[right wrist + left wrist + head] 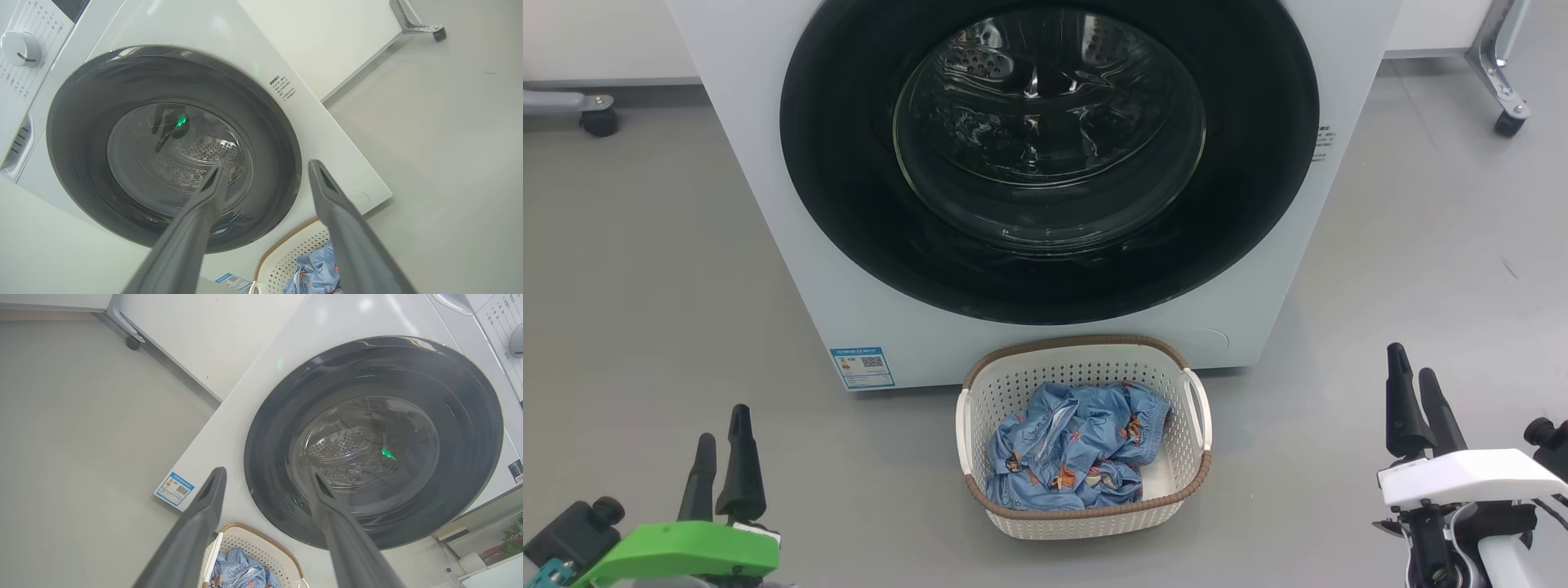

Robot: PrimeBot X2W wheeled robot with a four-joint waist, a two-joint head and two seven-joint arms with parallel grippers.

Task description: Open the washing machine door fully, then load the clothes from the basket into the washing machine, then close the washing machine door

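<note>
Clothes (1068, 445) lie in basket (1086, 369); both end effectors (723, 426) (1412, 362) gape empty; right wrist sees dial (19, 49).

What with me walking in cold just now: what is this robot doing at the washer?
Nothing is handled yet. The big white front-loading washing machine has its round black-rimmed glass door shut. The light-blue printed clothes lie in the small cream perforated plastic basket before it. The left hand and right hand hover open, empty.

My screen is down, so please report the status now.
Left claw open, right claw open, both empty. Washing machine door shut. Clothes in basket, just before door.
</note>
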